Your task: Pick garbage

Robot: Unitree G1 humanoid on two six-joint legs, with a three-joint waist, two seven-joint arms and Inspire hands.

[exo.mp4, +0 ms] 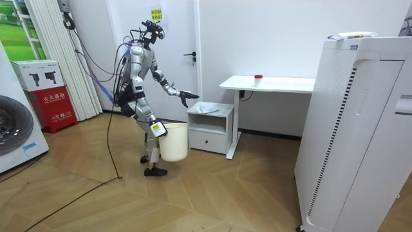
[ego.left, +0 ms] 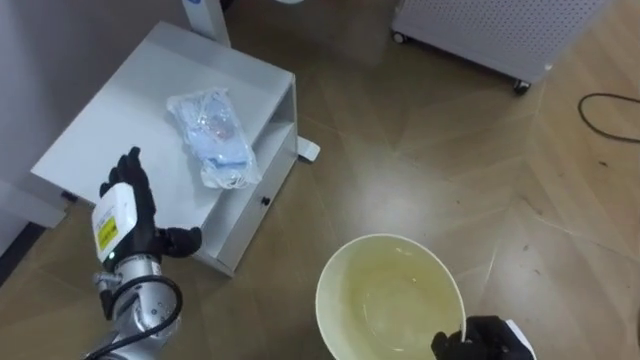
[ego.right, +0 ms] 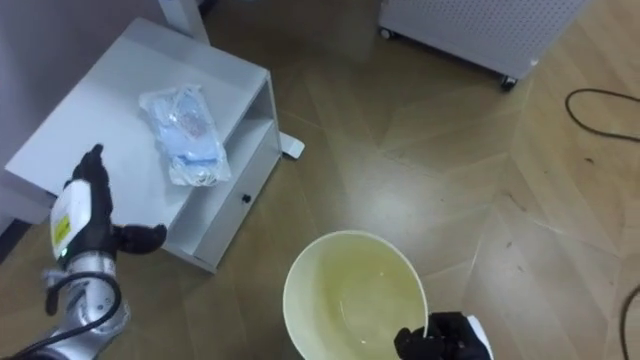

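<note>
A crumpled clear-and-blue plastic bag lies on top of a low white cabinet. My left hand hovers over the cabinet's near edge, to the bag's left and short of it, fingers straight and thumb spread, holding nothing. My right hand is curled on the near rim of a pale yellow bucket, whose inside looks empty. In the room view I stand facing the cabinet, left hand stretched out over it, with the bucket held low at my side.
A white perforated unit on wheels stands on the wooden floor beyond the cabinet. A black cable lies at the right. A white desk adjoins the cabinet, and a tall white appliance fills the room view's right.
</note>
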